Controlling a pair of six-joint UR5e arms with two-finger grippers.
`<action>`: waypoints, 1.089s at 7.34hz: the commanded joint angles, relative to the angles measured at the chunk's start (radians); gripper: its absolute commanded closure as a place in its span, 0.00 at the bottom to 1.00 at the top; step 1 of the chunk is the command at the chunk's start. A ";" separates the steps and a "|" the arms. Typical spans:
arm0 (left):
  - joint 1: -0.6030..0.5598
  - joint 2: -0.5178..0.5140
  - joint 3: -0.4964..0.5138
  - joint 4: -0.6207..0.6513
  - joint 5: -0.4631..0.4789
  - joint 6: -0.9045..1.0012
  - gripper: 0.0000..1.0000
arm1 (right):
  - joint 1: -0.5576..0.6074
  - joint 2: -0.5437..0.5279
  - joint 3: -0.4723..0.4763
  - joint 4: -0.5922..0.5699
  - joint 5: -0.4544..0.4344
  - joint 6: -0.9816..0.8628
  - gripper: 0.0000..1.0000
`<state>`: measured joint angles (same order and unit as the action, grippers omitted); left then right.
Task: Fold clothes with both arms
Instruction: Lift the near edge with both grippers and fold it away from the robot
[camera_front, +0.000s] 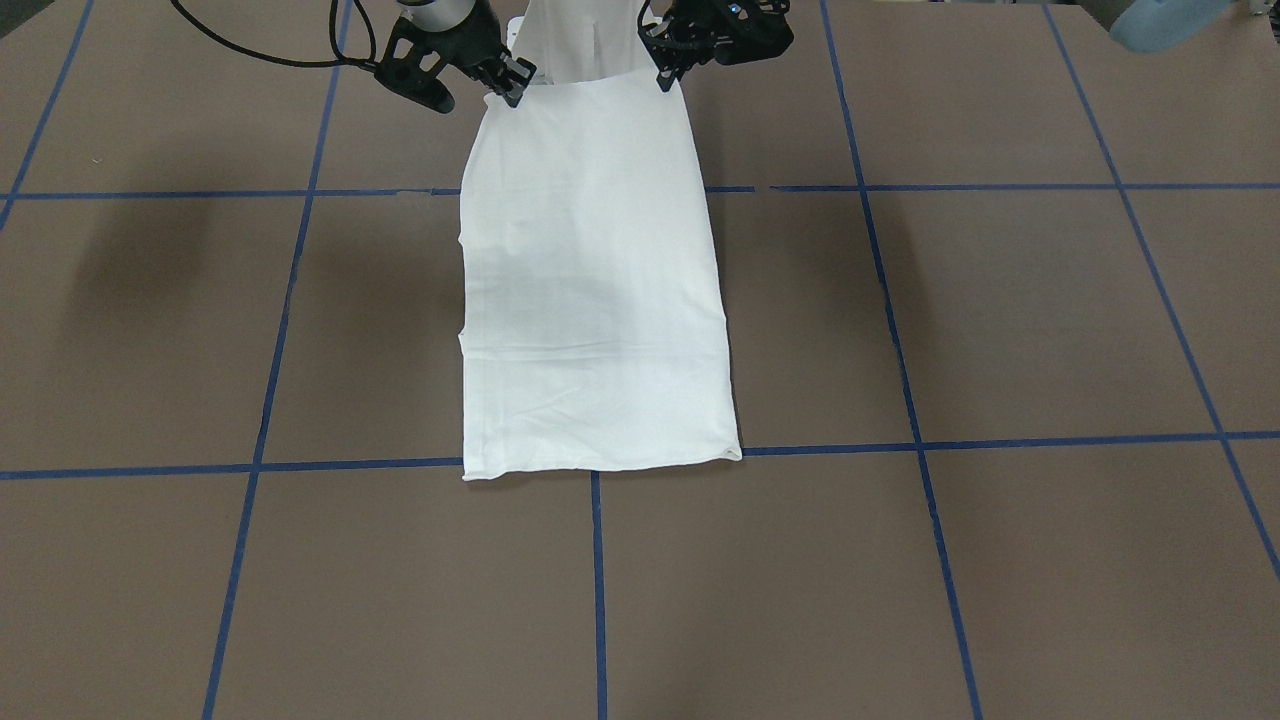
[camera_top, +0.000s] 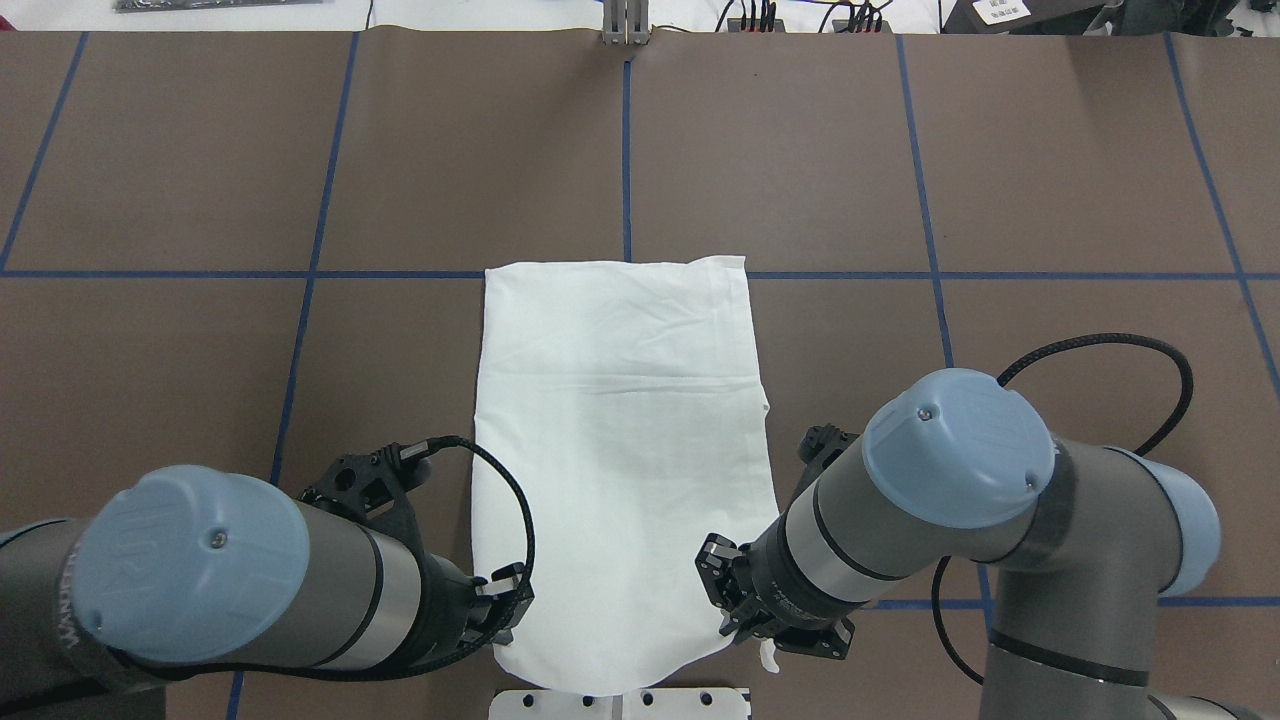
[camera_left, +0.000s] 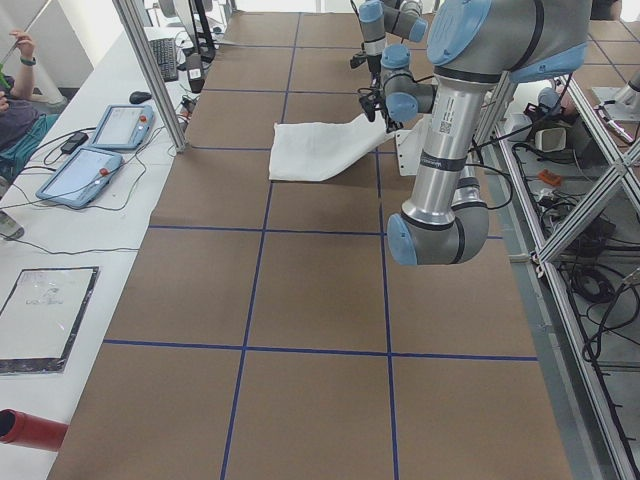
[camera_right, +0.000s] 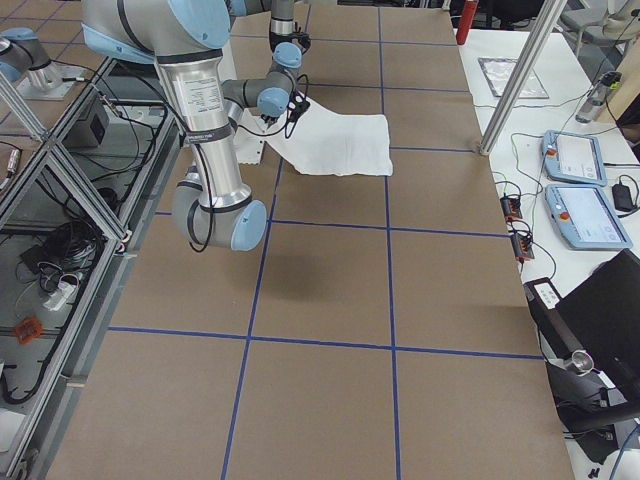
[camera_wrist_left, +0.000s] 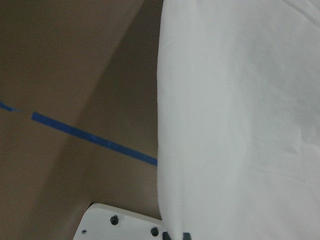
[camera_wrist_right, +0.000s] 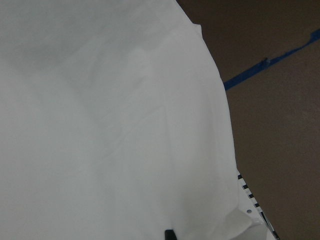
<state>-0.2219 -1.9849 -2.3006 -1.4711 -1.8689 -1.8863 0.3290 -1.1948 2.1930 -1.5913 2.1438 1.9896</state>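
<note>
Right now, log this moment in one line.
left gripper: shut on T-shirt corner | right gripper: same, other corner | robot-side edge raised | rest flat on table

Robotics laboratory. Evidence: grey-silver tubular robot arms with light blue joint caps (camera_top: 350, 590) at broad brown table (camera_top: 800, 150) gridded with blue tape lines (camera_top: 627, 150); silver aluminium frame posts (camera_left: 150, 75); grey-blue handheld control tablets with red buttons (camera_left: 122, 127) on white side bench (camera_left: 40, 250); black keyboard (camera_left: 163, 58); tangled black cables (camera_left: 590, 285) on floor beside frame.
</note>
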 joint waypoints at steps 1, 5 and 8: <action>0.003 0.001 -0.030 0.037 -0.030 0.001 1.00 | 0.012 0.003 -0.007 0.005 0.035 -0.006 1.00; -0.167 -0.015 0.051 0.003 -0.032 0.077 1.00 | 0.123 0.066 -0.067 0.010 -0.148 -0.138 1.00; -0.312 -0.057 0.189 -0.107 -0.067 0.104 1.00 | 0.170 0.177 -0.220 0.014 -0.194 -0.240 1.00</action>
<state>-0.4789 -2.0309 -2.1696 -1.5307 -1.9143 -1.7979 0.4844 -1.0764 2.0494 -1.5802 1.9786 1.8059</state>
